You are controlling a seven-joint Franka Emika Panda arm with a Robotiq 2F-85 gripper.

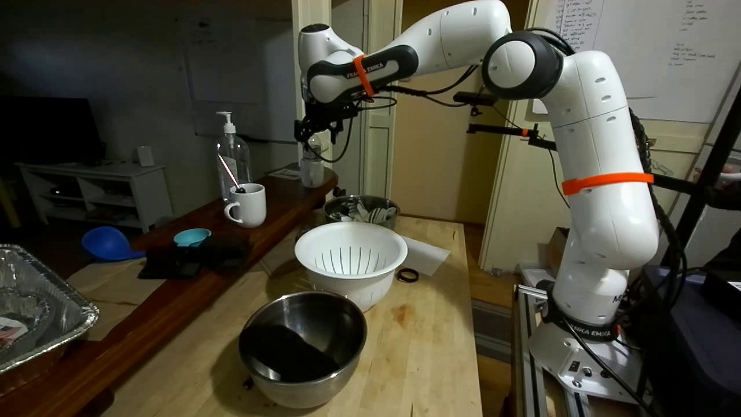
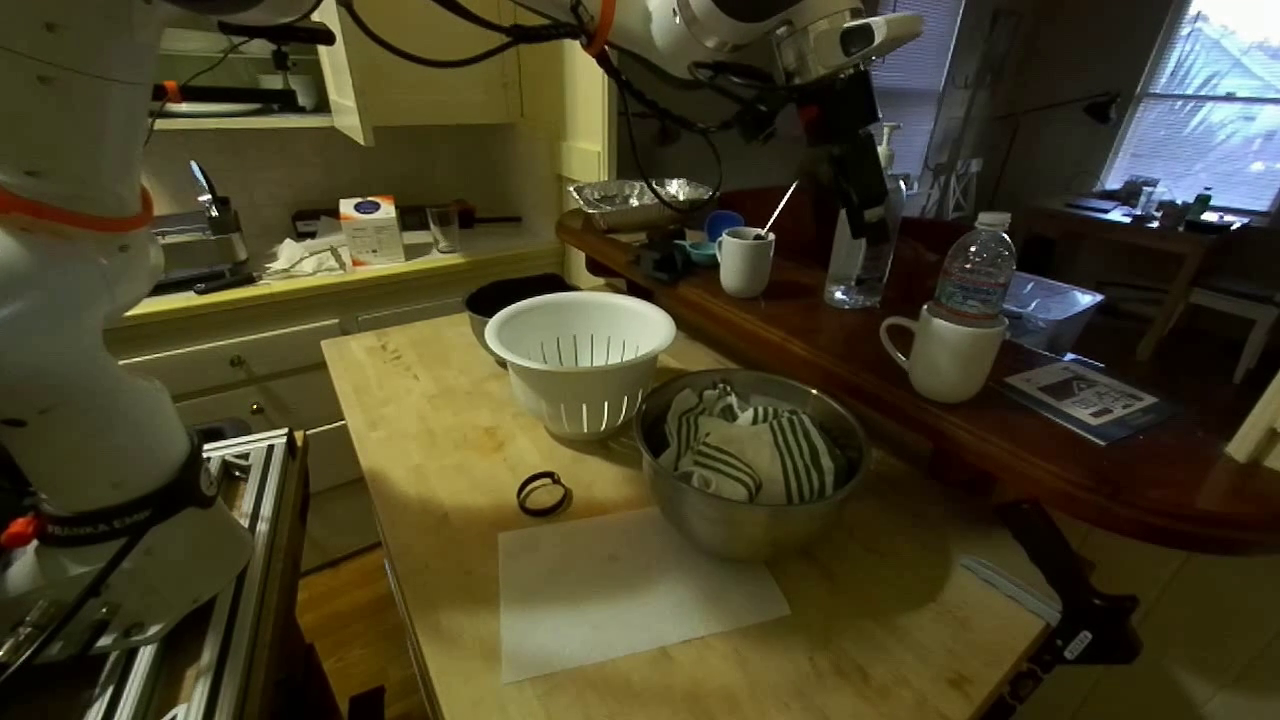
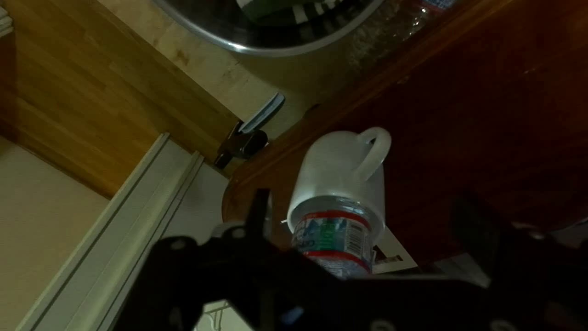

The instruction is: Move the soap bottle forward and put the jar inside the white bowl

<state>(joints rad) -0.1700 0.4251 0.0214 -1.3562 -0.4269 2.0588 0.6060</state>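
Nearest the wrist camera is the black two-fingered gripper (image 3: 363,197), its jaws wide apart and empty. Between them, farther off, show a white ceramic mug (image 3: 333,165) with a round handle and a clear plastic water bottle (image 3: 330,239) with a red-and-blue label standing inside it. That mug sits upright on a dark, reddish-brown wooden ledge (image 2: 830,345). Farther along it stands the tall, slim soap bottle (image 1: 238,157) of clear plastic with a white pump head, just beside a second white mug (image 1: 249,205) that holds a thin utensil (image 1: 228,170). Taken together, the exterior views show the gripper apart from either bottle.

Lower, on a pale wooden desk (image 1: 428,347), the wide white bowl (image 1: 349,258) of slotted plastic stands upright between a shiny round steel bowl (image 1: 324,385), dark inside, and a second steel bowl (image 2: 740,525), which holds a crumpled white cloth (image 2: 750,445) with green stripes. Just beside that bowl lies a rectangular white paper sheet (image 2: 610,600), with a thin black ring (image 2: 545,512) near its edge. Which thing is the jar cannot be told.
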